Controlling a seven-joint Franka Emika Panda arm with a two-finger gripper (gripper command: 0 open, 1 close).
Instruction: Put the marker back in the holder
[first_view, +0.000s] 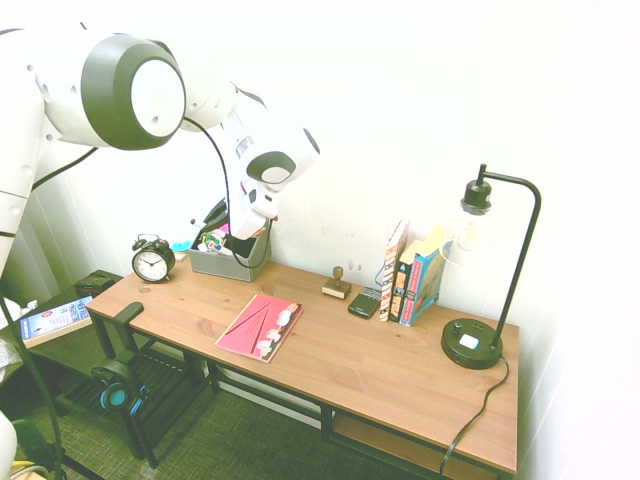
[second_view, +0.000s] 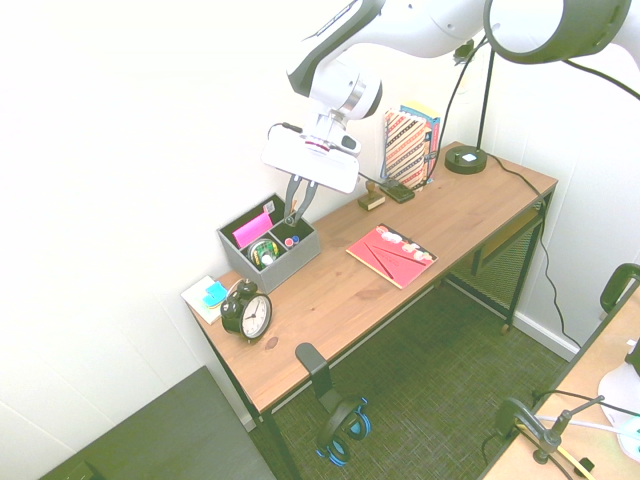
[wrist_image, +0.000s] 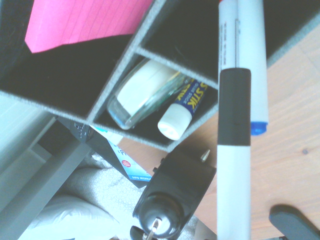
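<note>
Gripper (second_view: 296, 207) clenched on the marker (wrist_image: 233, 130) above the holder (second_view: 285, 259): you hold the barrel steep, centre it over the open front-right compartment, then lower.

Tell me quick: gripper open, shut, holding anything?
Gripper: shut on the marker, which hangs over the grey holder.
</note>
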